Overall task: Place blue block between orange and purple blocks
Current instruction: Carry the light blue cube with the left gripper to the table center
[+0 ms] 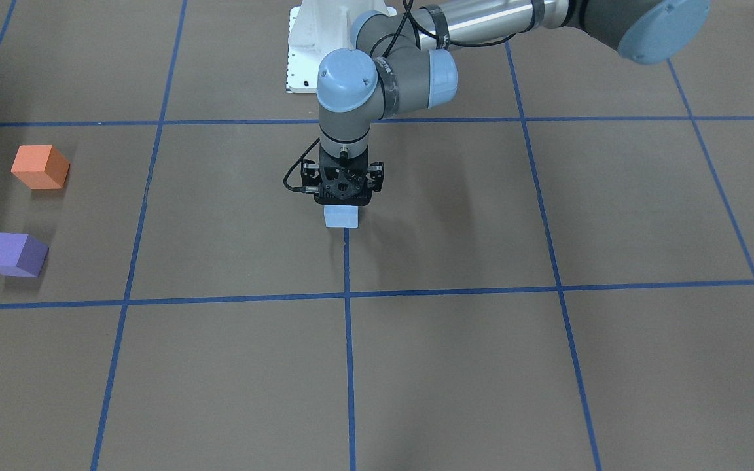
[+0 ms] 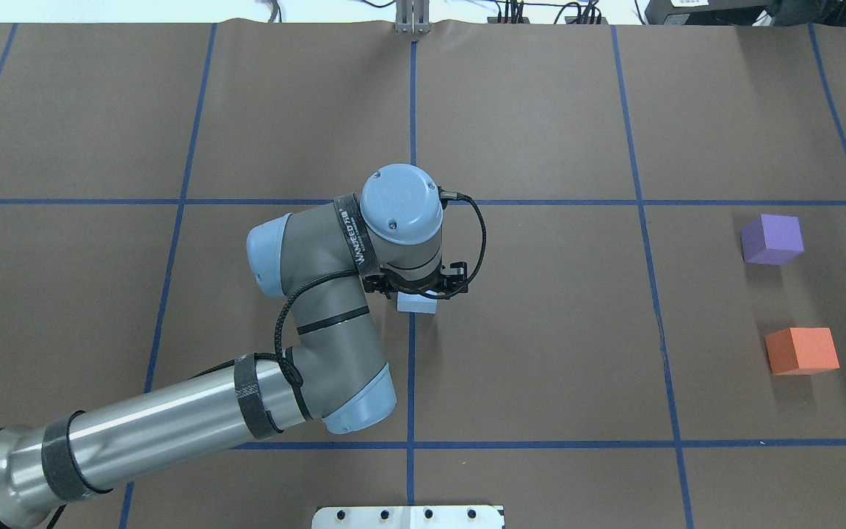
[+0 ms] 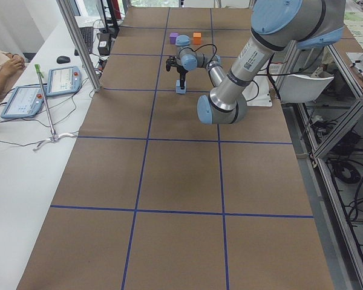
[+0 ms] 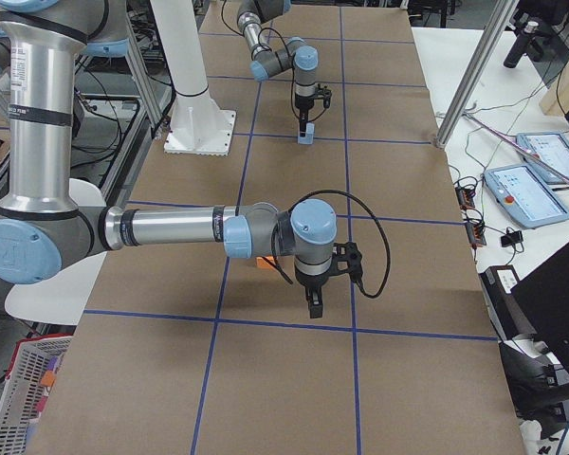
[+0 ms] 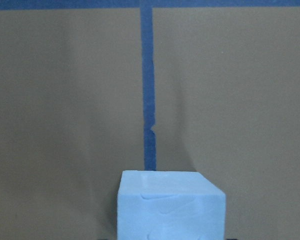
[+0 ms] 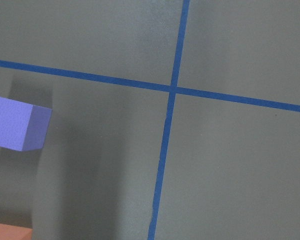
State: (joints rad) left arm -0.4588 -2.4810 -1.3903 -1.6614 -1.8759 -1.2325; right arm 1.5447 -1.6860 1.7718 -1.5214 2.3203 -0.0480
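Left arm (image 2: 173,419) reaches in low with elbow folded and wrist vertical, left gripper (image 1: 342,204) pointing straight down, fingers opening, not clamped. Right gripper (image 4: 312,305) also hangs pointing down, grip unclear. Blue block (image 1: 341,217) sits directly under left gripper; orange block (image 2: 801,350) and purple block (image 2: 772,239) lie well off to its right, apart from each other.

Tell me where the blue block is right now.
In the overhead view the blue block sits near the middle, on a blue tape line, directly under the left gripper, well to the left of the purple block and orange block.
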